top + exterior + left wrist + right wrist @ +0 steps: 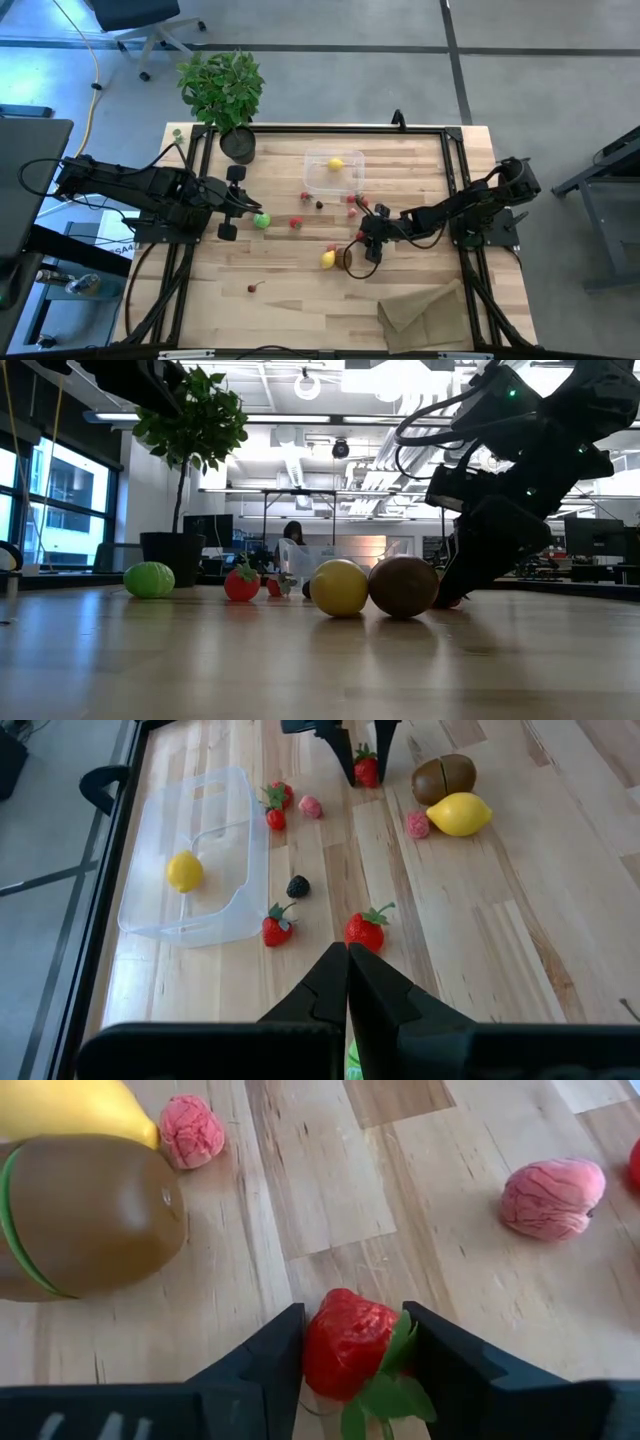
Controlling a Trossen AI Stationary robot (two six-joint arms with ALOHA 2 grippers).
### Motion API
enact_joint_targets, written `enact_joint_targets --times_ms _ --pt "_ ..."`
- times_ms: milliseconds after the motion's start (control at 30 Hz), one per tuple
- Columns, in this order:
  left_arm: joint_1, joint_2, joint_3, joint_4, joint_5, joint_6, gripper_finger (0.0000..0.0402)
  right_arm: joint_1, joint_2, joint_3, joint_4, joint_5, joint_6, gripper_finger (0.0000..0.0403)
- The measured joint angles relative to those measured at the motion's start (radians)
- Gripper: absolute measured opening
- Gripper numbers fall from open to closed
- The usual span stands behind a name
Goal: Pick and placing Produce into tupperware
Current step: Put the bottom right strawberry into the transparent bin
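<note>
Nearest, along the front edge of the table [300,320], a tan paper bag [425,312] lies flat at the right corner; a lone small red berry [252,288] sits on open boards toward the left front, well apart from everything else.

Mid-table — the right gripper [352,1342] is down at the surface, its two dark fingers [262,1355] set on either side of a red strawberry [347,1342], touching or nearly touching it; whether the pinch is firm I cannot tell. Just beside it lie the brown kiwi [85,1210] and a yellow lemon [328,258], touching each other in the low view. Two pink berries [553,1198] rest on bare wood close by.

Left gripper [347,985] hovers at mid-left with jaws pressed together, nothing between them. The green lime [262,220] lies just beside it; two strawberries [365,930] sit ahead of it.

Farther back — the clear tupperware [350,182] stands near the rear centre, one lemon [336,164] inside. More red berries [305,196] and a dark one [298,886] are scattered along its near side, outside its wall.

Rear left corner: potted plant [222,90], overhanging the table edge.
</note>
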Motion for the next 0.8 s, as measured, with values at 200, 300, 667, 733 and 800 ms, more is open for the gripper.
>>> enact_joint_targets --times_ms 200,300,667,733,800 --pt "0.0 0.0 0.0 0.0 0.0 0.0 0.0003 0.003 -0.046 0.0 -0.004 -0.029 0.0 0.0149" --pt "0.0 0.0 0.0 0.0 0.0 0.0 0.0003 0.001 -0.083 0.0 -0.003 -0.018 0.002 0.0149" --pt "0.0 0.0 0.0 0.0 0.0 0.0 0.0003 -0.039 -0.316 0.094 -0.054 0.102 -0.06 0.0149" --pt "0.0 0.0 0.0 0.0 0.0 0.0 0.0003 -0.07 -0.336 0.164 -0.101 0.121 -0.109 0.0149" --pt "0.0 0.0 0.0 0.0 0.0 0.0 0.0003 -0.109 -0.34 0.255 -0.176 0.129 -0.159 0.0149"
